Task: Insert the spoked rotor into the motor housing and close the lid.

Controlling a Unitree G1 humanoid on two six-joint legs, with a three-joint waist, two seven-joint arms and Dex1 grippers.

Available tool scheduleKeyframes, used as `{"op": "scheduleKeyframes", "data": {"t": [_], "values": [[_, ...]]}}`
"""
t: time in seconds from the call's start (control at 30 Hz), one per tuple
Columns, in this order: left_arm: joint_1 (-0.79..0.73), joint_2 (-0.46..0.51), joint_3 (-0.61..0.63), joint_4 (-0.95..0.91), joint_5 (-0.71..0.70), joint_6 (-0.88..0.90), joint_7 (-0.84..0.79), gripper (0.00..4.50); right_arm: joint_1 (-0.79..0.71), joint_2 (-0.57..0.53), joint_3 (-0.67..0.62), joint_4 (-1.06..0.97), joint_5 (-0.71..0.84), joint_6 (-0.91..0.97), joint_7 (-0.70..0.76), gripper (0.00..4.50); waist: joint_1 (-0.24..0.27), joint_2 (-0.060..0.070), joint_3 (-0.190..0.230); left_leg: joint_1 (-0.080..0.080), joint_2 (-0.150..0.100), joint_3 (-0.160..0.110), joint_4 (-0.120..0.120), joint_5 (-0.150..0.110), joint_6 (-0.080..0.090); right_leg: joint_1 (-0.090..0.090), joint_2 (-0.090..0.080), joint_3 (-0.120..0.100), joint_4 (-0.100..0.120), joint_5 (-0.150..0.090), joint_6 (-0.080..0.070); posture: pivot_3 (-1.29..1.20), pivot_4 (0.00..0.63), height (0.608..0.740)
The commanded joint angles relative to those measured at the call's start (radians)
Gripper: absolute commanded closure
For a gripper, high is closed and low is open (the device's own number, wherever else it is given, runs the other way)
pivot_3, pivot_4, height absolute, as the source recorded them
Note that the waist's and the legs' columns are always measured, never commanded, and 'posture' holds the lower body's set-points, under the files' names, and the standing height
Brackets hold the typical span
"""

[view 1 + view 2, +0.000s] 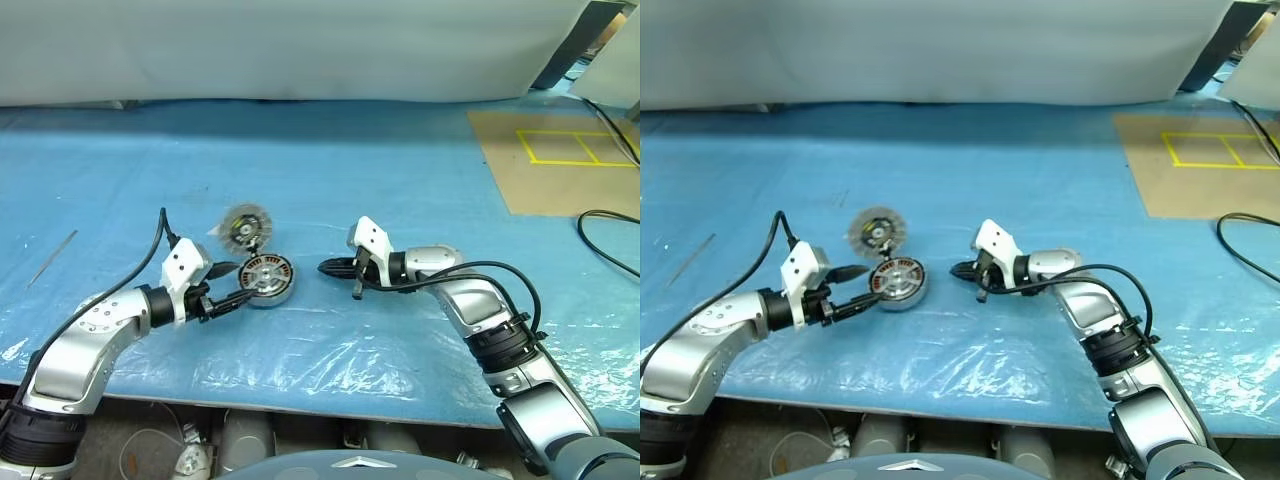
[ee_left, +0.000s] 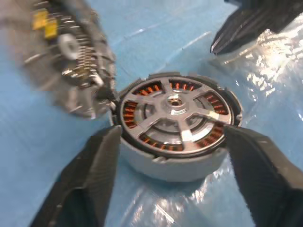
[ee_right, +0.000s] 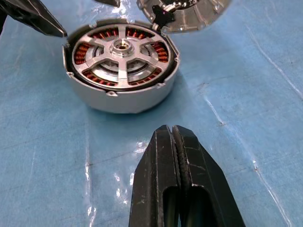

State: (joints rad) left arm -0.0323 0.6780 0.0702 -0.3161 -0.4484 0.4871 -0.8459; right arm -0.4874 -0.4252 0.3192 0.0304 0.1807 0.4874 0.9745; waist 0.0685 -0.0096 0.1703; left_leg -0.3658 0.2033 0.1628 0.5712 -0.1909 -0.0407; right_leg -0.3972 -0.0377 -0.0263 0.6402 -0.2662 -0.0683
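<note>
spoked rotor (image 3: 120,59) sat in motor housing (image 3: 124,100) | lid (image 1: 243,226) stood open behind housing | left gripper (image 2: 170,175) nearer, jaws wide astride housing, empty | right gripper (image 3: 173,142) closed, empty, just right of housing

No text or label here can be read
</note>
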Motion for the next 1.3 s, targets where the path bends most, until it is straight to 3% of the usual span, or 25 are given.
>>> {"op": "scheduleKeyframes", "data": {"t": [0.03,0.1,0.17,0.5,0.6,0.73,1.03,1.17,1.3], "values": [[-0.004,-0.014,0.048,-0.040,-0.065,0.015,-0.003,0.20,-0.018,0.010,-0.012,-0.010,0.002,-0.024,-0.007,4.50,-0.001,0.000,0.000,0.000,0.000,0.000,0.000,0.000,0.000,0.000,0.000,0.000,0.000,0.000,0.001,0.00,0.150,0.740],[-0.003,-0.031,0.072,-0.046,-0.108,0.027,0.002,0.31,-0.019,0.015,-0.018,-0.006,0.002,-0.031,-0.013,4.50,-0.002,0.000,0.000,0.000,0.000,0.000,0.000,0.000,0.000,0.000,0.000,0.000,0.000,0.001,0.001,0.00,0.150,0.740],[0.007,-0.039,0.083,-0.050,-0.131,0.033,0.002,0.86,-0.022,0.024,-0.028,0.000,0.007,-0.044,-0.022,4.50,-0.001,0.000,0.000,0.000,0.000,0.000,0.000,0.000,0.000,-0.001,0.000,0.000,0.000,0.001,0.001,0.00,0.150,0.740],[0.095,-0.126,0.043,-0.037,-0.105,-0.055,0.017,4.42,-0.033,0.055,-0.058,-0.007,0.045,-0.055,-0.015,4.50,0.001,0.000,0.000,-0.001,0.000,0.000,0.000,0.000,0.000,0.000,0.000,0.000,0.000,0.000,0.000,0.00,0.150,0.740],[0.075,-0.163,0.007,0.002,-0.013,-0.130,0.070,4.47,-0.038,0.057,-0.054,-0.009,0.043,-0.058,-0.007,4.50,0.000,0.000,0.000,0.000,0.000,0.000,0.000,0.000,0.000,0.000,0.000,0.000,0.000,0.000,-0.001,0.00,0.150,0.740],[0.028,-0.209,-0.018,0.010,0.004,-0.145,0.103,4.47,-0.038,0.056,-0.046,-0.016,0.050,-0.046,0.014,4.50,0.000,0.000,0.000,0.000,0.000,0.000,0.000,0.000,0.000,0.000,0.000,0.000,0.000,0.001,0.002,0.00,0.150,0.740],[0.042,-0.176,-0.122,0.051,0.124,-0.127,0.104,4.47,-0.019,0.030,-0.010,-0.049,0.042,-0.022,0.074,4.50,-0.002,0.000,0.000,0.000,0.000,0.000,0.000,0.000,0.000,0.000,0.000,0.000,0.000,0.001,0.002,0.00,0.150,0.740],[0.057,-0.167,-0.113,0.058,0.138,-0.120,0.127,4.47,-0.021,0.034,-0.011,-0.046,0.042,-0.030,0.073,4.50,-0.002,0.001,0.000,0.002,0.000,0.000,0.000,0.000,0.000,0.002,0.000,0.000,0.000,0.001,0.002,0.00,0.150,0.740],[0.015,-0.228,-0.026,0.064,0.067,-0.161,0.170,4.47,-0.024,0.046,-0.017,-0.041,0.052,-0.066,0.084,4.50,-0.002,0.001,0.000,0.006,0.000,0.000,0.000,0.000,0.000,0.006,0.000,0.000,0.000,-0.001,-0.002,0.00,0.150,0.740]]}}
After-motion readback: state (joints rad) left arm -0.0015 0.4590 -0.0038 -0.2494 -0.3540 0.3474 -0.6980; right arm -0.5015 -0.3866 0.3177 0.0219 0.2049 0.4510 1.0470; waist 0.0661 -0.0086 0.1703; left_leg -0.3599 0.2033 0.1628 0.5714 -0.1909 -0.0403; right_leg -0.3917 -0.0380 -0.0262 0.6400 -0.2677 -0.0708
